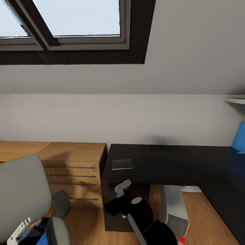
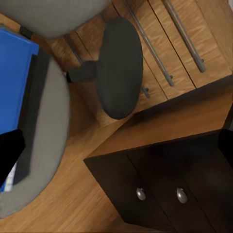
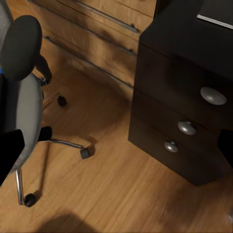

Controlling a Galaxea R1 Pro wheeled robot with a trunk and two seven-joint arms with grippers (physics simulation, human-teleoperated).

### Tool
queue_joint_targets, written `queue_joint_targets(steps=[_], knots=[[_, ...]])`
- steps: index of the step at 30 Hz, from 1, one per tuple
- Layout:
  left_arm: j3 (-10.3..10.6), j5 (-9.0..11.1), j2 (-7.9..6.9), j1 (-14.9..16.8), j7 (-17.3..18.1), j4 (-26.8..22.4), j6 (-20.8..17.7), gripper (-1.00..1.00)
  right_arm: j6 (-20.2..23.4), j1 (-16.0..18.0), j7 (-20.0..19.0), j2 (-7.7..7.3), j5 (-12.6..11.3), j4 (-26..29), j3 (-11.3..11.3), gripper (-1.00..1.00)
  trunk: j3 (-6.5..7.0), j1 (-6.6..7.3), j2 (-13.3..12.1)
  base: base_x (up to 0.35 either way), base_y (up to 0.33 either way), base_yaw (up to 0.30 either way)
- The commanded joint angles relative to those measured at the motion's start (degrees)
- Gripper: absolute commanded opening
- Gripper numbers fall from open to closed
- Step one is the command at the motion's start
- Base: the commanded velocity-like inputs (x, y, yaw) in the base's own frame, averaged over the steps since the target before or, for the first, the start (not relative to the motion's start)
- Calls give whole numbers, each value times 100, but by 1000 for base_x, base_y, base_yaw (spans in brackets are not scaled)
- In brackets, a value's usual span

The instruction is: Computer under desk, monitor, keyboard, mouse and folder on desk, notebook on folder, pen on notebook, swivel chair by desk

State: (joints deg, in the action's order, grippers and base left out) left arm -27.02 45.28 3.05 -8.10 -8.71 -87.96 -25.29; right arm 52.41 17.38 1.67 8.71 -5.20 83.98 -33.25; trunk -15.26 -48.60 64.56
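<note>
I see the notebook (image 1: 122, 164) lying flat on the black counter (image 1: 149, 163), the computer (image 1: 174, 211) on the floor beneath it. The swivel chair (image 1: 20, 194) stands by the wooden dresser (image 1: 73, 170), the blue folder (image 2: 14, 82) on its seat. I can tell that each hand is spread

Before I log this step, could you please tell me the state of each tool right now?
Left tool: open, holding nothing.
Right tool: open, holding nothing.
</note>
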Motion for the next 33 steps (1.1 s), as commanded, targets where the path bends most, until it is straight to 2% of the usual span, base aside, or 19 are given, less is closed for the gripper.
queue_joint_targets(steps=[1, 33], knots=[[-6, 60, 0, 1, -42, -12, -28, 100, 24, 5, 18, 0, -41, 4, -3, 100, -6, -1, 5, 0, 0, 244], [16, -27, -31, 1, -69, 199, -29, 100, 32, 32, 3, 15, -76, -201, 42, 100, -6, -1, 5, 0, 3, 263]])
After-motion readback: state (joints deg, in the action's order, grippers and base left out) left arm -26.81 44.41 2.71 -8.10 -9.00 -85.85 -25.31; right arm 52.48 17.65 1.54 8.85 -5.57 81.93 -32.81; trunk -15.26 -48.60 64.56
